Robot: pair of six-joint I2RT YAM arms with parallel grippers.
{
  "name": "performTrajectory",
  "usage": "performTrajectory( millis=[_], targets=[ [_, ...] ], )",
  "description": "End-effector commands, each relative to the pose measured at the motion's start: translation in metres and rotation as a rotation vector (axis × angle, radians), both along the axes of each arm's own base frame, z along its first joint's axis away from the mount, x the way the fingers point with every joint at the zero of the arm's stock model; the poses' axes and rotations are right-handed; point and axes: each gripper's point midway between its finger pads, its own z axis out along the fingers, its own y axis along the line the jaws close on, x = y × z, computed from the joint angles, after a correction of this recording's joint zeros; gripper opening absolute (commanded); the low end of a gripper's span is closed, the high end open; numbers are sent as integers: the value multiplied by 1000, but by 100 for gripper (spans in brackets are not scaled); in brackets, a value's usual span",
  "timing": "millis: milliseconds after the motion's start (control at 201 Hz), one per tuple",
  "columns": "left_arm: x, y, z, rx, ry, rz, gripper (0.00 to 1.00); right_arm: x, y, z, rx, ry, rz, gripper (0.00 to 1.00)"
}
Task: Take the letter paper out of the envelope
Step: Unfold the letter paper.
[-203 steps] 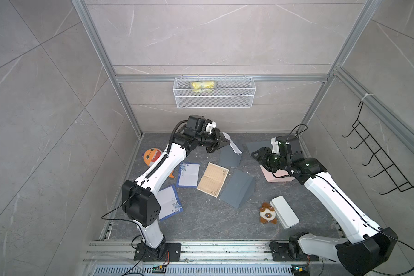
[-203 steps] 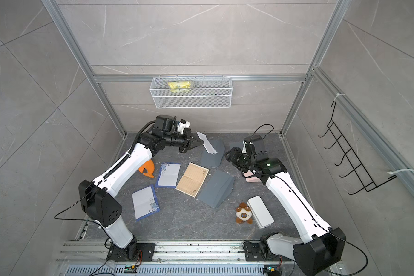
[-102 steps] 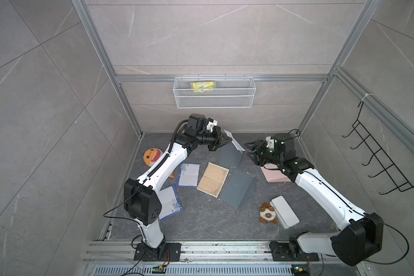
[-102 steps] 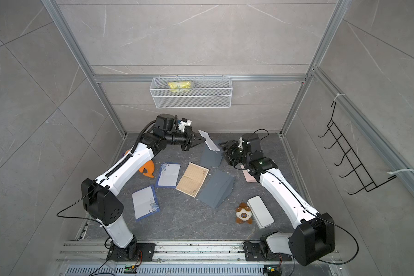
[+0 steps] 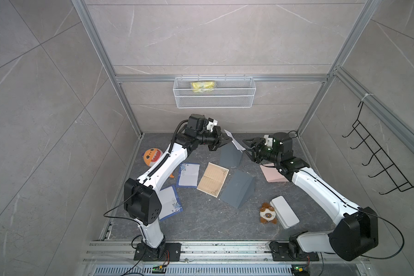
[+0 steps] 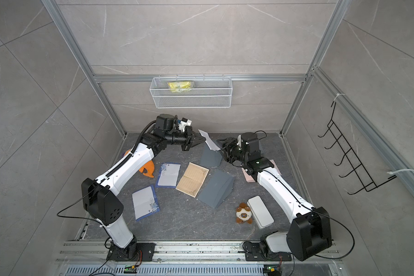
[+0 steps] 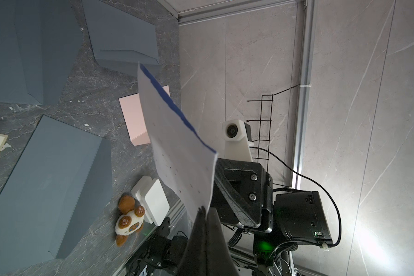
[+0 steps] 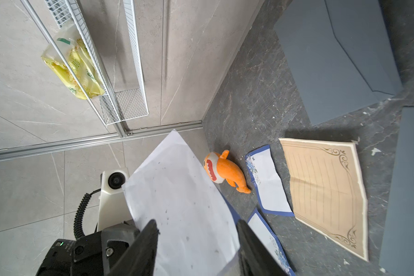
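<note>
Closing in from the pink envelope (image 5: 271,173), the right gripper (image 5: 248,149) now straddles the letter paper's (image 5: 235,144) free end, jaws apart. The left gripper (image 5: 228,139) pinches the other end, above a grey envelope (image 5: 230,156). The paper looks fully out.

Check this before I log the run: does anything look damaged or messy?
The held letter paper is dotted with dark specks, and small white scraps litter the floor beside the tan sheet, like torn paper bits. Nothing else stands out.
</note>
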Motion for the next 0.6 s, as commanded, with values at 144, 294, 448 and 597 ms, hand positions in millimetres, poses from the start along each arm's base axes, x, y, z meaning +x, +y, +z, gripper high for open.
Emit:
performTrajectory(
  millis=[144,294,448,597],
  targets=[
    [-6,-4,16,-57,-33,-35,0,4,3,4,66,-10,-1,53],
    [-5,-4,16,-60,-31,-27,0,2,2,3,88,-10,-12,51],
    [-6,-3,11,-61,-21,-26,0,5,2,10,134,-29,-28,49],
    [-7,-5,9,-66,-20,-26,0,6,2,20,161,-48,-30,47]
  ],
)
